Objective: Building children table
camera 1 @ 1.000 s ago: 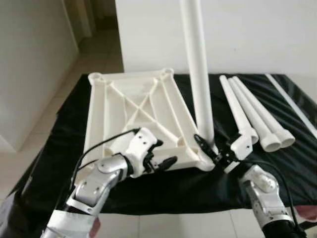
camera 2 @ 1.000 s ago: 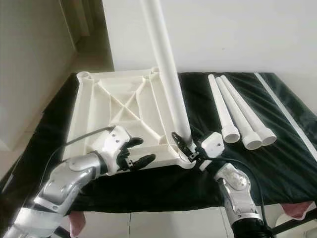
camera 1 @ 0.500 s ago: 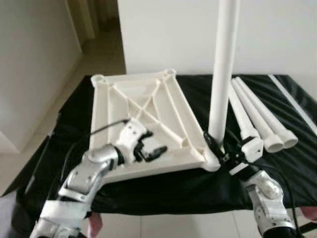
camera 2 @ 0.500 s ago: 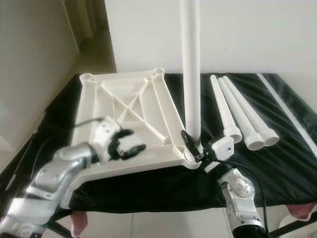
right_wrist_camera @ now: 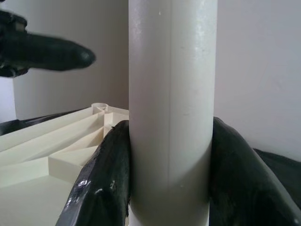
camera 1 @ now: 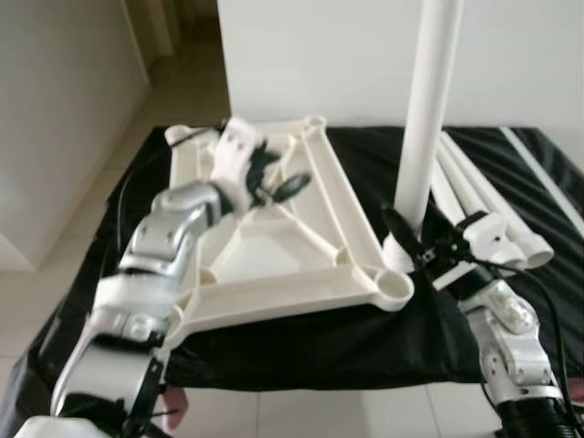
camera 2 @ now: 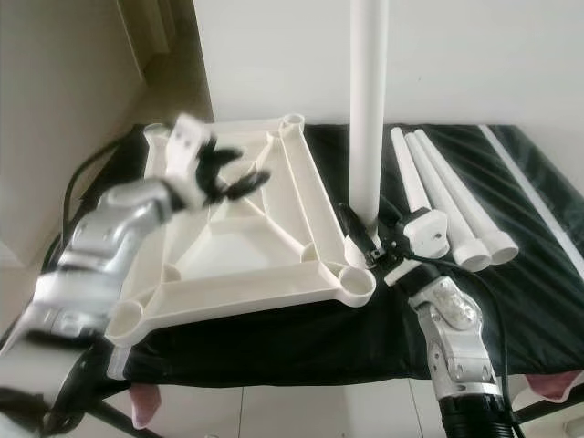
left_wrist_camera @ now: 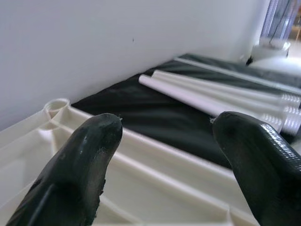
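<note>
**A:** so what's the right gripper [camera 2: 370,239] doing? Looks clamped on something.

**B:** yep, its two black fingers [right_wrist_camera: 101,179] are pressed against either side of the upright white leg [camera 2: 369,109], low down by the leg's base. The leg stands pretty much vertical, just off the near right corner of the tabletop [camera 2: 239,237], with its top running out of frame.

**A:** and the tabletop is flipped?

**B:** underside up, ribs and cross braces showing, round sockets at the corners. It lies on the black cloth [camera 2: 511,265], and the near right socket [camera 2: 357,286] sits open, just left of and nearer than the leg's foot.

**A:** left side?

**B:** left gripper [camera 1: 278,179] hangs above the far half of the tabletop, fingers [left_wrist_camera: 80,155] spread apart, nothing between them.

**A:** anything in the way?

**B:** three spare legs [camera 2: 452,205] lie side by side on the cloth right of the held one, close behind the right wrist. A thin white strip [camera 2: 534,205] runs along the far right edge. White wall behind, tiled floor on the left.
</note>
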You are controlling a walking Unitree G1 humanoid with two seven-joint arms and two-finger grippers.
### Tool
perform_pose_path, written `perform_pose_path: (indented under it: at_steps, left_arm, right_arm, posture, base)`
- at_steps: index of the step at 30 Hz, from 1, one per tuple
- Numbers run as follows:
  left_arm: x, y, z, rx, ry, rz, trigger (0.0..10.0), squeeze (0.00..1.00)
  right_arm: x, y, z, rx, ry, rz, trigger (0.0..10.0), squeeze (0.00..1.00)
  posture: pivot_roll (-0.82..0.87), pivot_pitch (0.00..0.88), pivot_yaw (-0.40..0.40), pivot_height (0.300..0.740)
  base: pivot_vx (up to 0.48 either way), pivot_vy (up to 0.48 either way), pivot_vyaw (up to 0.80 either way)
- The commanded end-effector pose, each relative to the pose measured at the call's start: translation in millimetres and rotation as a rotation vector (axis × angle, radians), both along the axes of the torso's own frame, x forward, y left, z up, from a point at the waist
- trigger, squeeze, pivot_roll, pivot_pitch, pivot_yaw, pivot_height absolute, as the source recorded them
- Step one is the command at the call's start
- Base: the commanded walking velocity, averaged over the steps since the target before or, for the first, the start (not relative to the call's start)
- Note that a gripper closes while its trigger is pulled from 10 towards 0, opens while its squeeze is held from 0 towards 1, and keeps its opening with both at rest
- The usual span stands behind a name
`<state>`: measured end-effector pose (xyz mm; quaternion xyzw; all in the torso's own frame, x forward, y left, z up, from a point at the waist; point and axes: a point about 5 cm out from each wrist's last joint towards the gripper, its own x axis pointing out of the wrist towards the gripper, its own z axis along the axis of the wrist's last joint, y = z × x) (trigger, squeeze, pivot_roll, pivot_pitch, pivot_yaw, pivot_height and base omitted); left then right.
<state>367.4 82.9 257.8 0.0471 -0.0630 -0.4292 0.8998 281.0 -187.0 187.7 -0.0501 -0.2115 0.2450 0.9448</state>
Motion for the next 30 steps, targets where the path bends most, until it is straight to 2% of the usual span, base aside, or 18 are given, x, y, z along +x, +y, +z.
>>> perform_pose_path:
  at_steps: [1,5,9,11,12,15,20,24,26,30]
  left_arm:
    - [6.8,-2.3,2,-0.038,0.044,0.056,10.0,0.00]
    - [8.7,-8.2,12,-0.081,0.045,0.051,10.0,0.00]
    - [9.7,-29.1,30,-0.150,0.057,0.016,10.0,0.00]
    - [9.7,-29.1,30,-0.150,0.057,0.016,10.0,0.00]
    - [9.1,-34.1,32,-0.161,0.057,0.007,10.0,0.00]
    - [4.7,-46.4,41,-0.200,0.048,-0.017,10.0,0.00]
    - [1.6,-52.2,52,-0.247,0.039,-0.022,10.0,0.00]
    - [-6.5,-59.7,66,-0.300,0.013,-0.058,10.0,0.00]
    - [-11.9,-64.2,71,-0.286,-0.019,-0.077,10.0,0.00]
    - [-17.4,-69.0,73,-0.288,-0.024,-0.091,10.0,0.00]
  right_arm:
    - [1.3,3.1,3,-0.005,0.023,0.009,10.0,0.00]
    - [2.4,6.2,2,-0.024,0.062,0.017,10.0,0.00]
    - [10.3,13.2,-1,-0.140,0.105,0.014,10.0,0.00]
    - [10.3,13.2,-1,-0.140,0.105,0.014,10.0,0.00]
    - [12.3,14.0,-2,-0.150,0.119,0.017,10.0,0.00]
    - [15.2,16.9,0,-0.172,0.121,0.043,10.0,0.00]
    - [17.8,17.4,2,-0.174,0.130,0.046,10.0,0.00]
    - [22.3,17.2,1,-0.189,0.146,0.023,10.0,0.00]
    - [23.3,18.6,-2,-0.214,0.159,0.023,10.0,0.00]
    - [25.2,17.9,-3,-0.219,0.170,0.009,10.0,0.00]
  posture:
    - [0.08,0.000,-0.007,0.740]
    - [0.08,0.000,-0.007,0.740]
    - [0.08,0.000,-0.011,0.740]
    - [0.08,0.000,-0.011,0.740]
    - [0.08,0.000,-0.011,0.740]
    - [0.08,0.000,-0.016,0.740]
    - [0.08,0.000,-0.017,0.740]
    - [0.08,0.000,-0.019,0.740]
    - [0.08,0.000,-0.018,0.740]
    - [0.08,0.000,-0.019,0.740]
  base:
    - [0.000,0.000,0.00]
    - [0.000,0.000,0.00]
    - [0.000,0.000,0.00]
    - [0.000,0.000,0.00]
    - [0.000,0.000,0.00]
    - [0.000,0.000,0.00]
    - [0.000,0.000,0.00]
    - [0.000,0.000,0.00]
    - [0.000,0.000,0.00]
    - [0.000,0.000,0.00]
